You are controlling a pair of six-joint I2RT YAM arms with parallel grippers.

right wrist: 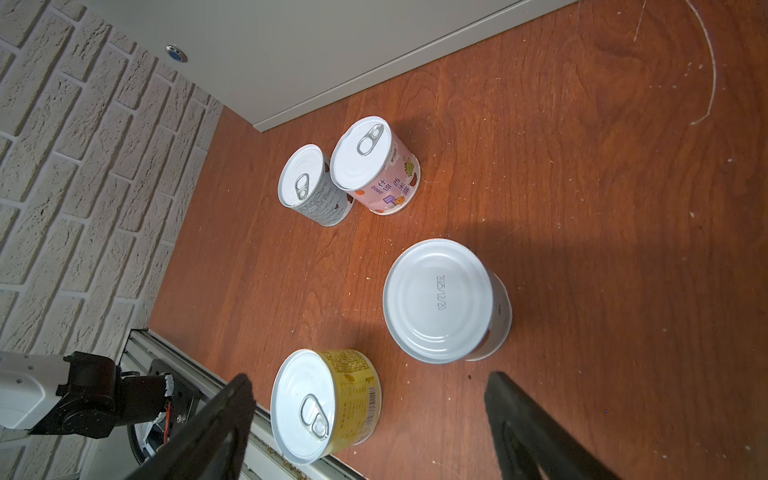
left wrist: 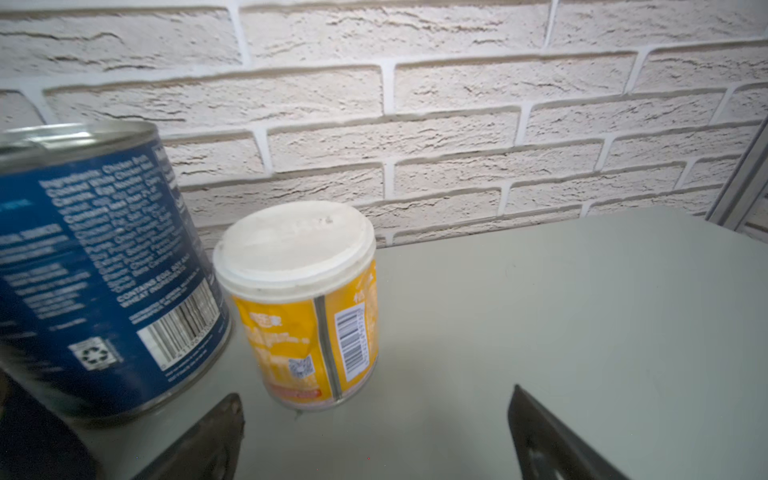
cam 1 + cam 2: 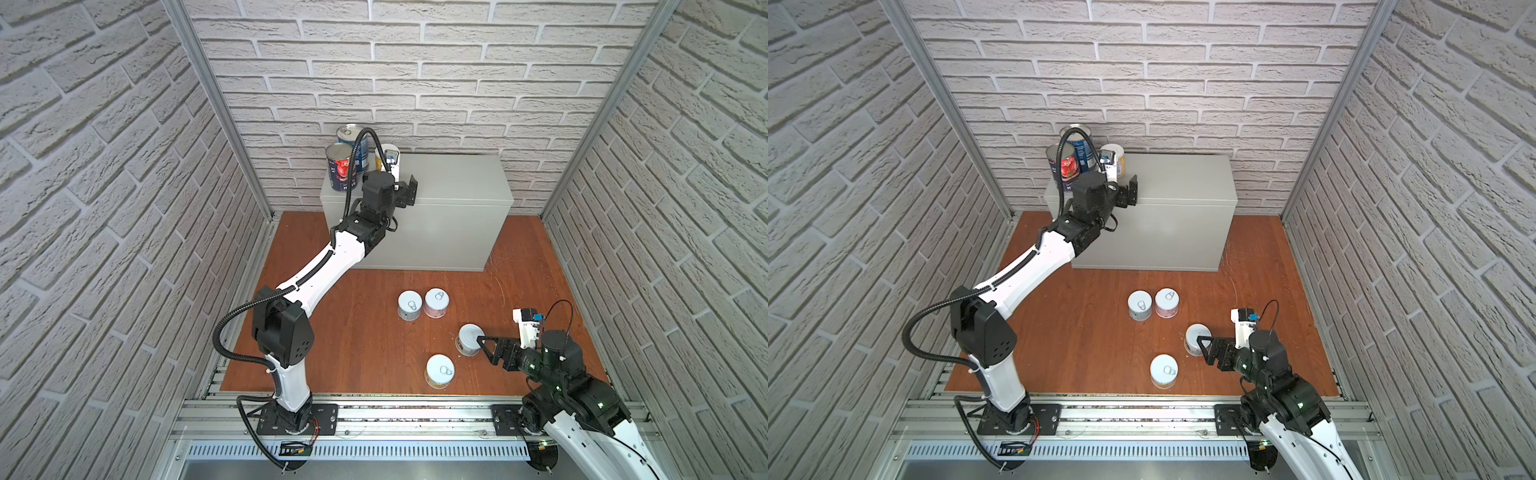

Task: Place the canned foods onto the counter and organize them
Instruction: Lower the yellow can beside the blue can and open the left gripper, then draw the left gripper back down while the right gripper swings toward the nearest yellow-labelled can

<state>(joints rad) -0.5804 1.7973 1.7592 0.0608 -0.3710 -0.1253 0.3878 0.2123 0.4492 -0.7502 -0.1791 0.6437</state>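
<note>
The grey counter (image 3: 457, 178) carries three cans at its back left corner: a blue-label can (image 2: 95, 270), a tomato-label can (image 3: 340, 166) and a short yellow can (image 2: 303, 303). My left gripper (image 2: 374, 436) hovers open over the counter top in front of the yellow can, holding nothing. On the wooden floor stand a pale blue can (image 1: 311, 183), a pink can (image 1: 374, 166), a pale can turned bottom-up (image 1: 440, 299) and a second yellow can (image 1: 324, 407). My right gripper (image 1: 370, 386) is open and empty above the floor, just short of the bottom-up can (image 3: 469, 338).
White brick walls close in the left, back and right sides. An aluminium rail (image 3: 415, 409) runs along the front edge of the reddish wooden floor (image 3: 353, 332). The counter's front face shows a small round lock (image 1: 176, 53). The left arm (image 3: 324, 266) stretches diagonally across the floor's left side.
</note>
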